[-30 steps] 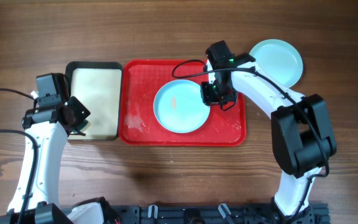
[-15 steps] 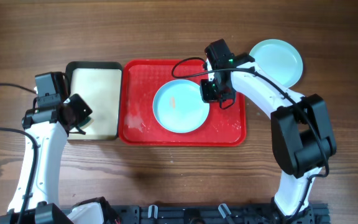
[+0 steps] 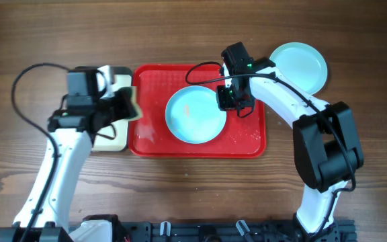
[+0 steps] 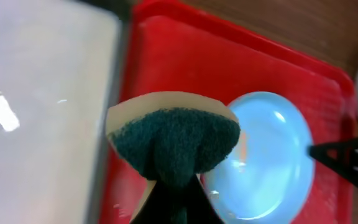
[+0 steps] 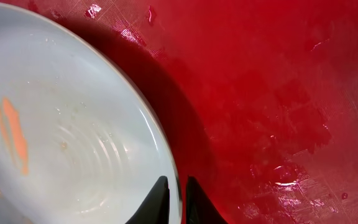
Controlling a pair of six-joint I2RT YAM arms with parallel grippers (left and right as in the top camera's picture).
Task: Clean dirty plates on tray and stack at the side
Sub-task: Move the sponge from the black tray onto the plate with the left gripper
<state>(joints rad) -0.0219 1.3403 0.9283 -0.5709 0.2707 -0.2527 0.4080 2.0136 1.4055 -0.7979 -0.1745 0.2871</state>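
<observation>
A pale blue plate (image 3: 193,114) with an orange smear lies on the red tray (image 3: 247,144); it also shows in the left wrist view (image 4: 272,155) and the right wrist view (image 5: 61,124). My right gripper (image 3: 226,99) is shut on this plate's right rim (image 5: 178,190). My left gripper (image 3: 123,107) is shut on a green-and-cream sponge (image 4: 174,140) and holds it over the tray's left edge. A second pale blue plate (image 3: 301,64) lies on the table to the right of the tray.
A black-rimmed cream tray (image 3: 109,142) stands against the red tray's left side, mostly under my left arm. Wet spots and crumbs lie on the red tray floor (image 5: 291,180). Bare wooden table (image 3: 180,33) surrounds both trays.
My left gripper has swung right with the sponge, from beside the cream tray's left edge to the red tray's left edge. The right gripper and plate have not moved.
</observation>
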